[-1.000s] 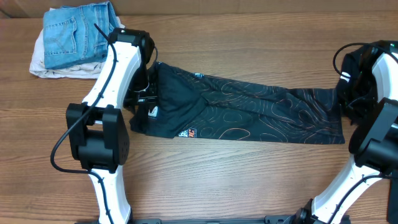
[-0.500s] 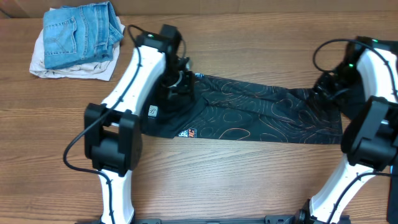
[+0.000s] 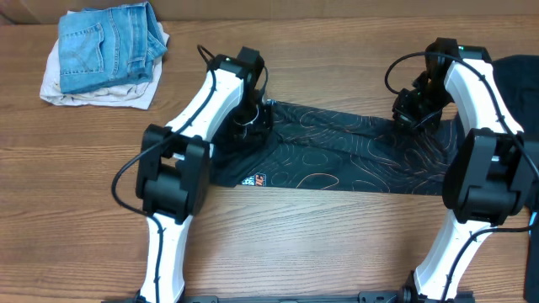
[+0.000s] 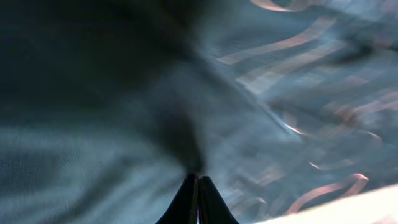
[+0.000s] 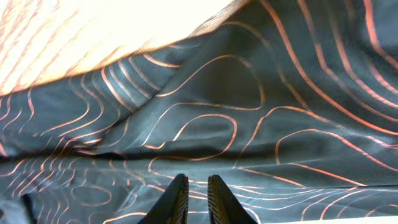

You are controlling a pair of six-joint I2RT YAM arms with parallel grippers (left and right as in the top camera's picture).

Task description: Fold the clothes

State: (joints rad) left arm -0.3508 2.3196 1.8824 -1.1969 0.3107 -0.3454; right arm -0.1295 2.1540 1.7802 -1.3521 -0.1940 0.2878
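Now my left hand (image 4: pixel 198 186) moves empty and shut-fingered over the jersey (image 3: pixel 337 156) near its left end; my right hand (image 5: pixel 192 193), fingers narrowly parted, hovers gripping nothing, poised to fold it along the tabletop (image 3: pixel 278 244).

Jersey (image 4: pixel 249 93) blurred in left-wrist view

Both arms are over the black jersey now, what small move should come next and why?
Probably open the left gripper and close it on the jersey. The left gripper looks shut on nothing above the jersey, and the right gripper, slightly apart, hangs over its other end, which still lies long across the table.
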